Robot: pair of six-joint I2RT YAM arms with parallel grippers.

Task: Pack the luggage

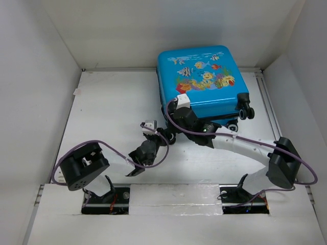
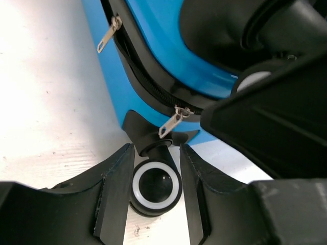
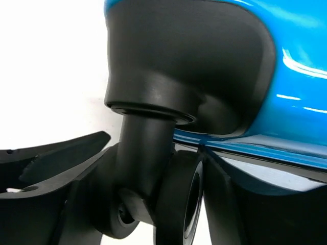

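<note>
Left pincer (image 2: pixel 157 153) is seen with its jaws parted to either side of a black caster wheel (image 2: pixel 156 186) ringed in white, at the near-left corner of the luggage (image 1: pixel 203 76); whether the wheel is pinched cannot be told. Right pincer (image 3: pixel 156 148) is likewise set about a second caster (image 3: pixel 176 204) at that corner, the stem standing between its jaws, and a grasp cannot be confirmed there either. The luggage is laid flat and shut at the far right of the white table (image 1: pixel 112 107), fish-print face up, wheel end turned toward the arms. Two metal zipper pulls (image 2: pixel 171 123) are shown hanging along the dark seam just beyond the left pincer.
</note>
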